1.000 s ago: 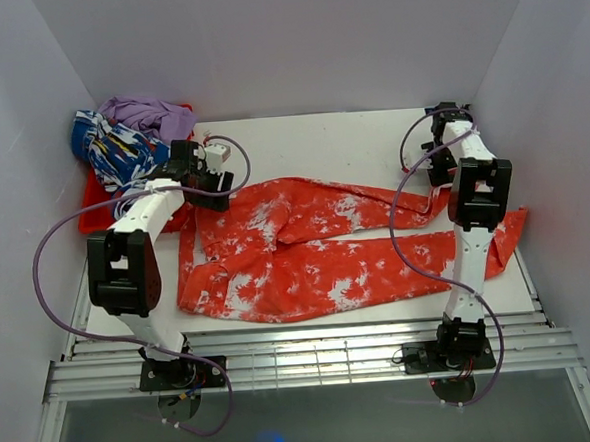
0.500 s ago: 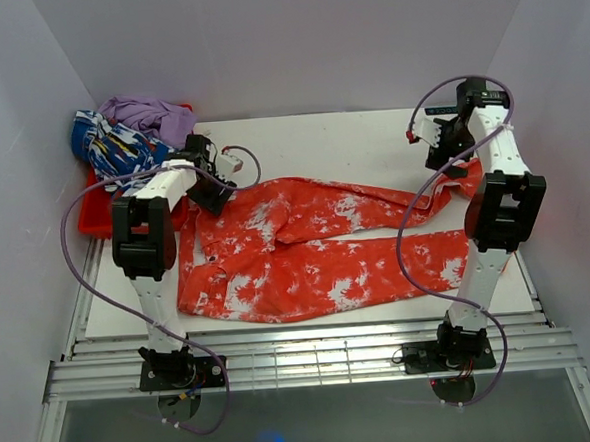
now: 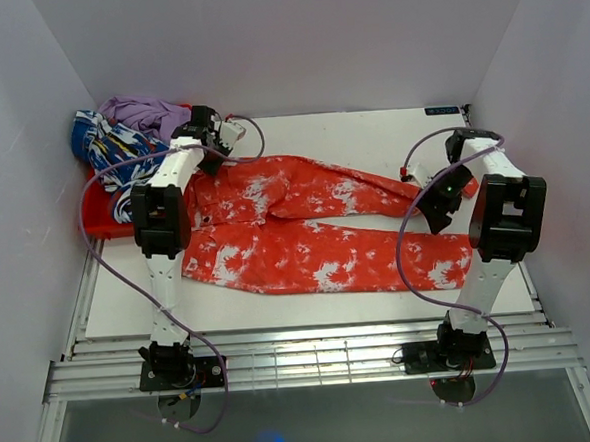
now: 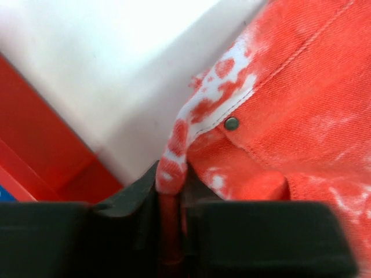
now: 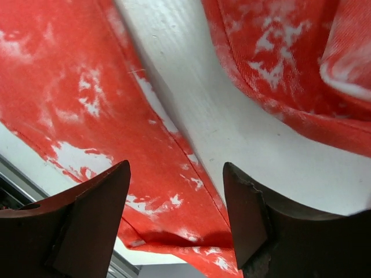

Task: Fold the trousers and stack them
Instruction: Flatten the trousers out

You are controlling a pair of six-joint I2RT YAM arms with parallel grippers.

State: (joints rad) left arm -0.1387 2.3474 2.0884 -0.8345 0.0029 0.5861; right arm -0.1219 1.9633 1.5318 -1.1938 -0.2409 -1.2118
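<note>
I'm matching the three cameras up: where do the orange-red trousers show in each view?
Top external: trousers spread across the white table, waistband left, legs running right.
Left wrist: right half of the frame, waistband edge pinched in the left gripper.
Right wrist: fabric left and upper right of a bare strip, beyond the open right gripper.
Shared landmark: the white table.

The trousers point(image 3: 306, 230) lie flat across the table point(image 3: 340, 138) — waistband at the left, both legs running right, one behind the other. A tray point(image 3: 92, 218) sits just left of the waistband, with a heap of other garments point(image 3: 134, 131) at its far end. The left gripper point(image 3: 216, 151) is at the waistband's far corner — the right gripper point(image 3: 436, 197) is over the gap between the leg ends.
</note>
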